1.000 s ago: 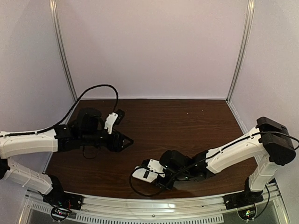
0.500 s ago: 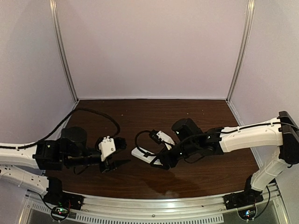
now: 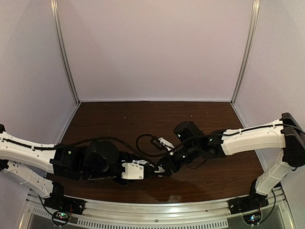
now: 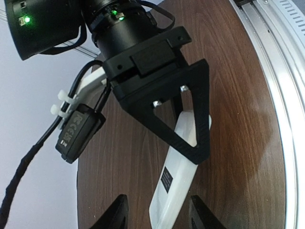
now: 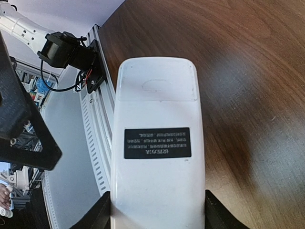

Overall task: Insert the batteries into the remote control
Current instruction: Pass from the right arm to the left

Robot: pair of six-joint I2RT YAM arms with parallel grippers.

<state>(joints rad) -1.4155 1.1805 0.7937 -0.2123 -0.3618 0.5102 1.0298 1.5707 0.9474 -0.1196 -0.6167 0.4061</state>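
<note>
The remote control [image 5: 157,143] is white and lies back-up, showing a black label and a closed battery cover at its far end. My right gripper [image 5: 157,217] is shut on its near end, one finger pressed on each long side. In the left wrist view the remote control [image 4: 178,176] appears edge-on, above the wooden table [image 4: 238,95], held by the right gripper's black triangular fingers [image 4: 198,119]. My left gripper [image 4: 159,215] stands open, its fingertips on either side of the remote's free end with a gap showing. In the top view both grippers meet at the table's middle [image 3: 159,168]. The batteries are out of view.
A metal rail [image 3: 157,212] runs along the table's near edge. A black cable loop [image 3: 143,141] arches over the table behind the two wrists. Pale walls and metal posts [image 3: 64,52] close in the back and sides.
The left arm has swung in from the left to the middle, and its jaws have narrowed around the remote's free end. The right arm carried the remote up from the near edge, then held still.
</note>
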